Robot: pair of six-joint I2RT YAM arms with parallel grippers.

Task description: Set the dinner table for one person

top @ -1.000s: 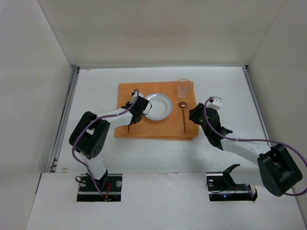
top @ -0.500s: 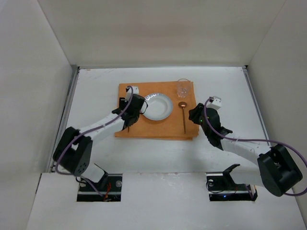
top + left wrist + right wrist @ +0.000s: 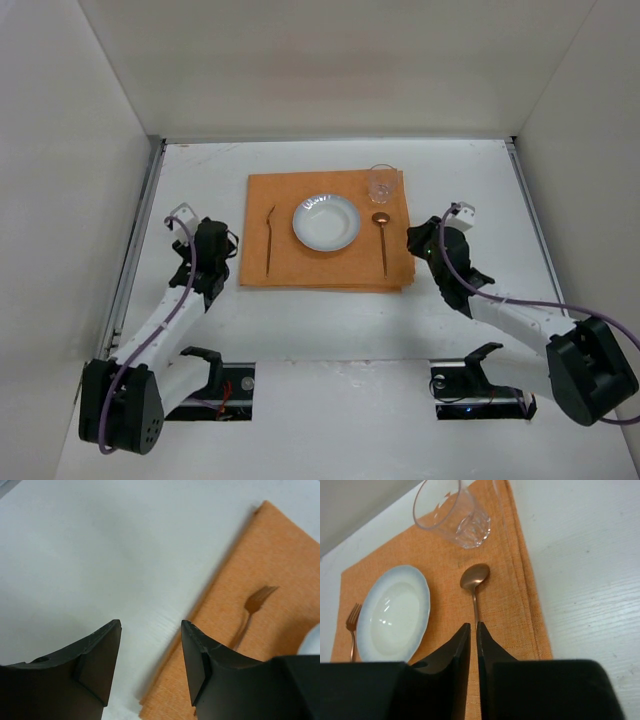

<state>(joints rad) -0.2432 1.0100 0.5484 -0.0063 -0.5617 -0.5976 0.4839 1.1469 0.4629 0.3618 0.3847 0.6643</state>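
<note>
left claw (image 3: 150,630) hangs spread and empty over the white dinner table (image 3: 200,180), left of the orange mat (image 3: 330,268). right claw (image 3: 470,626), pressed together on nothing, hovers at the mat's right edge. on the mat lie fork (image 3: 270,240), plate (image 3: 326,222) and spoon (image 3: 383,245), with a glass (image 3: 380,183) at the far right corner.

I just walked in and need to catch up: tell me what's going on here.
A place setting lies on the orange mat on the table: plate in the middle, fork to its left, spoon to its right, glass at the far right corner. Neither arm holds anything. The left claw is open over bare table left of the mat; the right claw is shut at the mat's right edge, near the spoon.
</note>
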